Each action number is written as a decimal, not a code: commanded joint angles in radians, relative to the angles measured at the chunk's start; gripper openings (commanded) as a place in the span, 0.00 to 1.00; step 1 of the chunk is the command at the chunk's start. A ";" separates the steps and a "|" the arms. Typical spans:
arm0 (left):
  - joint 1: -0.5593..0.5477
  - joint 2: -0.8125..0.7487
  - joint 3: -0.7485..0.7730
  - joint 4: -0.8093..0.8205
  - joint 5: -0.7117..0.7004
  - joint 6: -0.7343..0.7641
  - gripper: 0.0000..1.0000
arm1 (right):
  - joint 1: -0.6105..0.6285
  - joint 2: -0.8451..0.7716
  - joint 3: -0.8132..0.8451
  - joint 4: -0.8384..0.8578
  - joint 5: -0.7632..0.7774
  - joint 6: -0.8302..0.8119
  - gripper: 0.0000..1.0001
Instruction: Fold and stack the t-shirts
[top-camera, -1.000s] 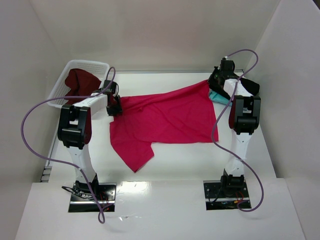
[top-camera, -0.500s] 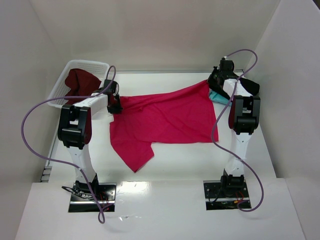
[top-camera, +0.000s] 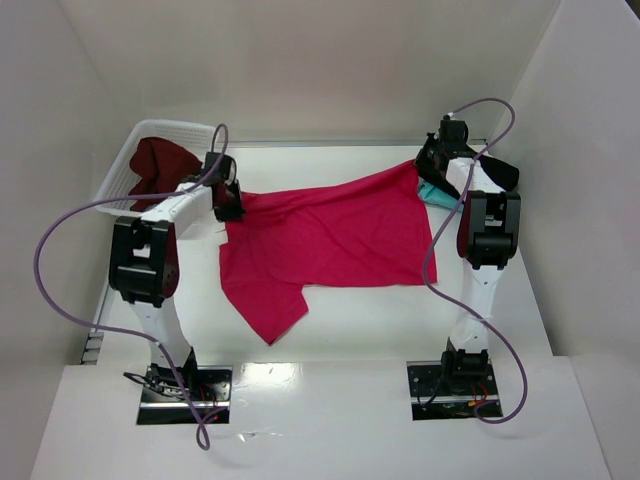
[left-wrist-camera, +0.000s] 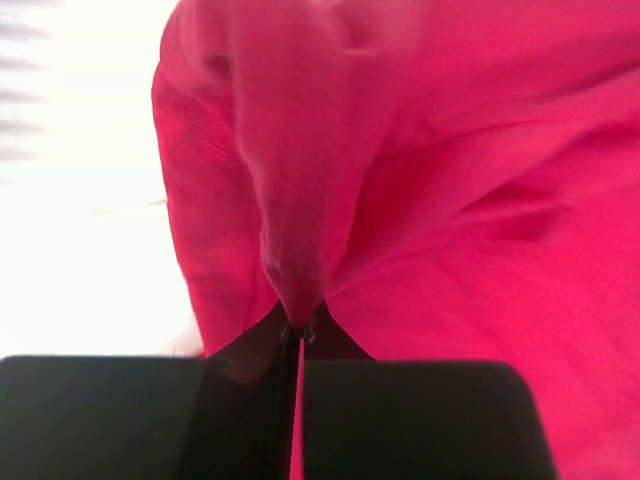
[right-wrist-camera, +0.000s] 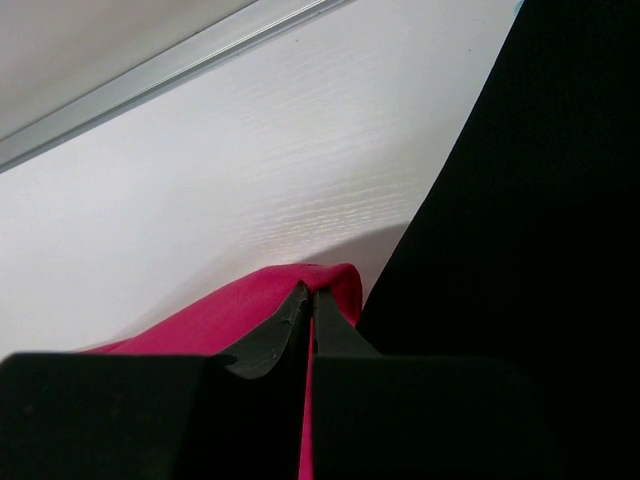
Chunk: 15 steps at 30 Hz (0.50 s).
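Note:
The crimson-pink t-shirt lies spread across the table's middle, one sleeve trailing toward the front. My left gripper is shut on its left edge; the left wrist view shows the cloth pinched between the closed jaws. My right gripper is shut on the shirt's far right corner, seen as a fold of cloth in the right wrist view. The dark maroon t-shirt is bunched in the basket. A bit of the teal t-shirt shows under the right arm. The black shirt fills the right wrist view's right side.
The white lattice basket stands at the back left corner. White walls enclose the table on three sides. Purple cables loop from both arms. The arm bases sit at the near edge.
My left gripper has moved slightly back and away from me with the shirt's left edge. The right arm has not moved.

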 joint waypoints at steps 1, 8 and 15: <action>-0.004 -0.140 0.073 -0.050 0.058 0.009 0.00 | 0.010 -0.010 0.034 0.004 0.016 -0.010 0.00; 0.031 -0.226 0.145 -0.108 0.193 0.019 0.00 | 0.010 -0.020 0.052 -0.005 0.007 -0.001 0.00; 0.051 -0.226 0.157 -0.118 0.276 -0.009 0.00 | 0.010 -0.029 0.052 -0.005 -0.002 -0.001 0.00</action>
